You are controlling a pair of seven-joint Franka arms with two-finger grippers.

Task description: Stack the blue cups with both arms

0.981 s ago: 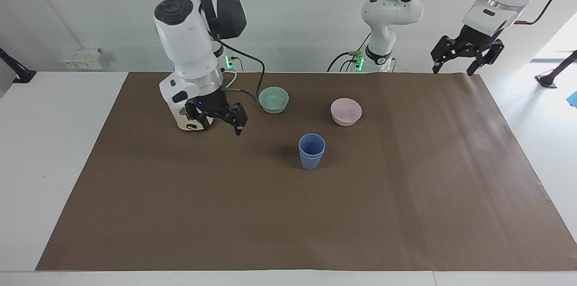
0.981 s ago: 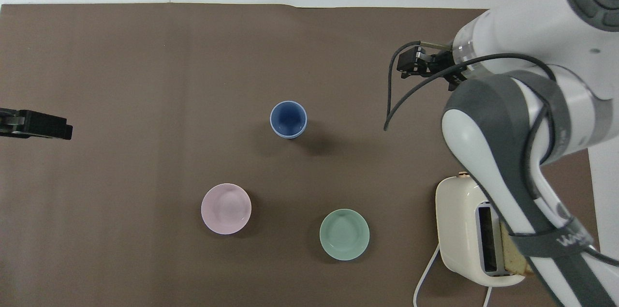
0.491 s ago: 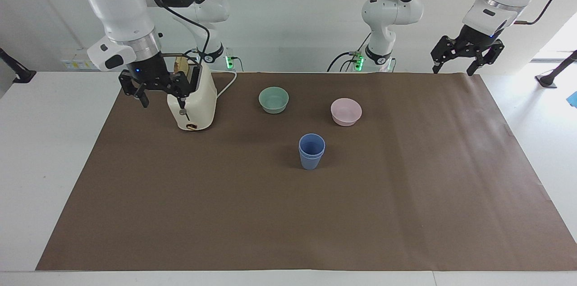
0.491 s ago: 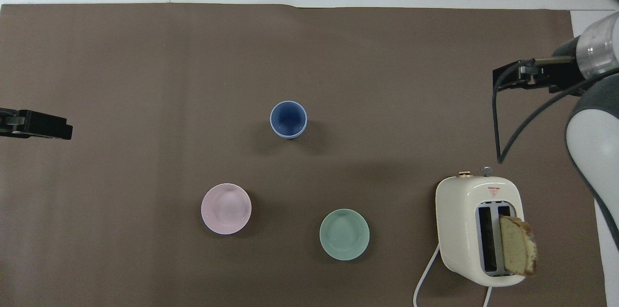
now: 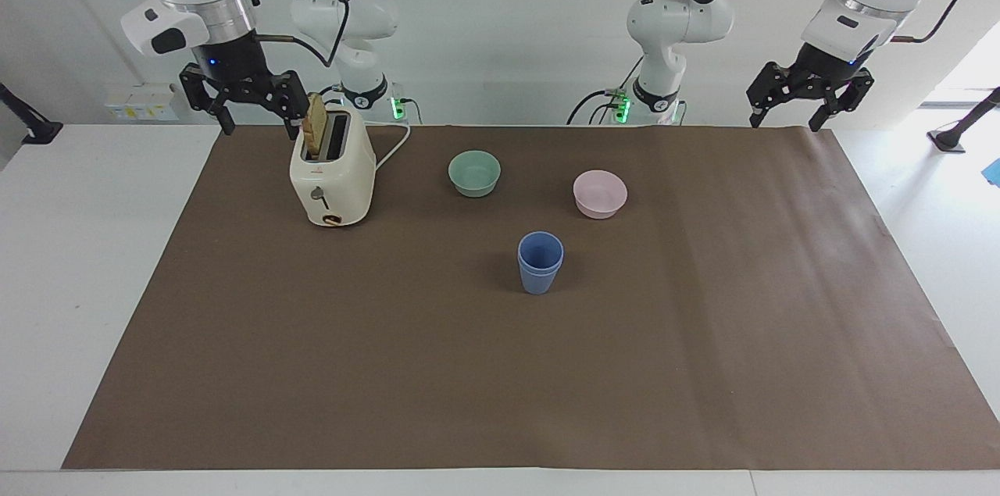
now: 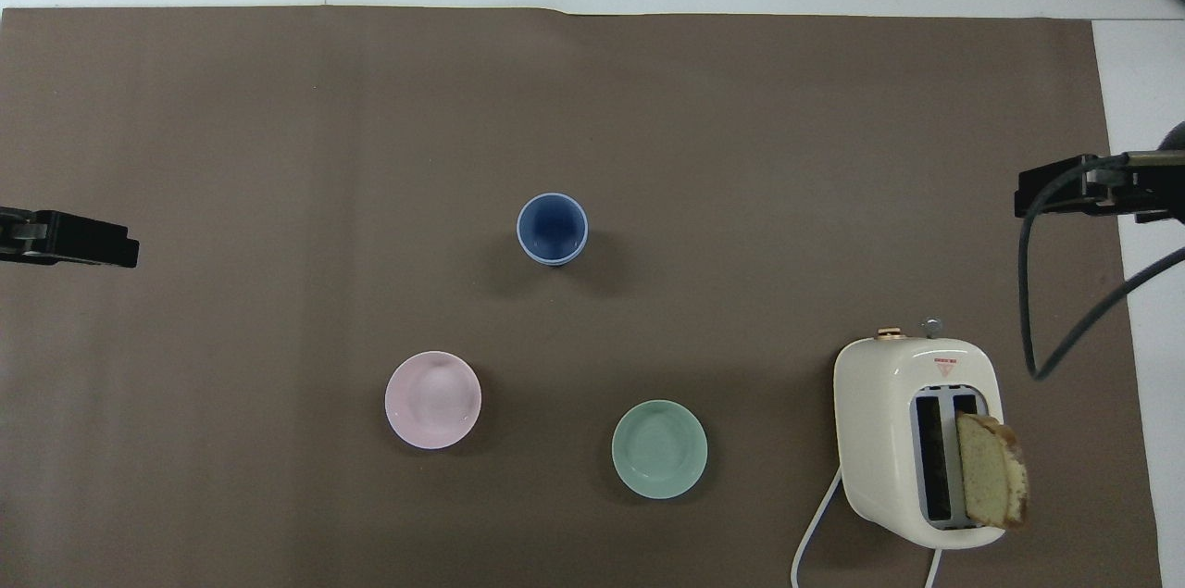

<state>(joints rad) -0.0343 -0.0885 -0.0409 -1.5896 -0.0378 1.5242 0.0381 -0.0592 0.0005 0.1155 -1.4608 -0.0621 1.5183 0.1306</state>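
Facing view: two matte periwinkle-blue plastic tumblers [image 5: 540, 262] sit nested, at seven o'clock from the pink bowl [image 5: 600, 194], so stacking looks done; left gripper [image 5: 808, 100] and right gripper [image 5: 243, 98] hang splayed, empty.

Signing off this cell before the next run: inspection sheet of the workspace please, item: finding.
Surface: brown paper sheet over a white table, flat.
Job's things: blue cups nested as one upright stack, mid-sheet, farther from the robots than both bowls.
Clutter: green bowl, pink bowl, cream toaster with a bread slice in one slot.
Grippers: right gripper open, empty, raised at the right arm's end beside the toaster; left gripper open, empty, over the sheet's edge at its own end.
Cables: white toaster cord; black cable on the right arm.
Surroundings: white wall, dark stands at both sides.
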